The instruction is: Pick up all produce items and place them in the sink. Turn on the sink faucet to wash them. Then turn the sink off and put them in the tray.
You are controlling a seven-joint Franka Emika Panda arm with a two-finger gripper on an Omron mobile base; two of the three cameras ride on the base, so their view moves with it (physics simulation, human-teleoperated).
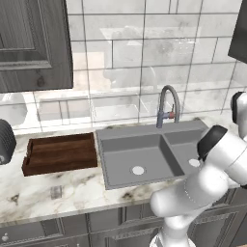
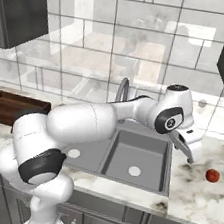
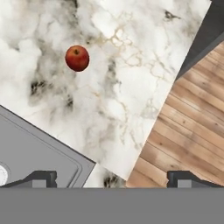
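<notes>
— Marble counter (image 2: 208,198), any writing on it?
— None readable. One red fruit (image 3: 77,57) sits upper left in the hand view, stem dimple facing the camera; at right in the right base view, well apart from the sink (image 2: 142,161).
— Counts?
— Two basins, one faucet (image 1: 167,105), one tray (image 1: 60,153) lying lengthwise at left.
— Claw?
— Gripper (image 3: 112,178) spread wide, holding nothing.

Glossy white arm (image 2: 87,123), rounded dark joints
</notes>
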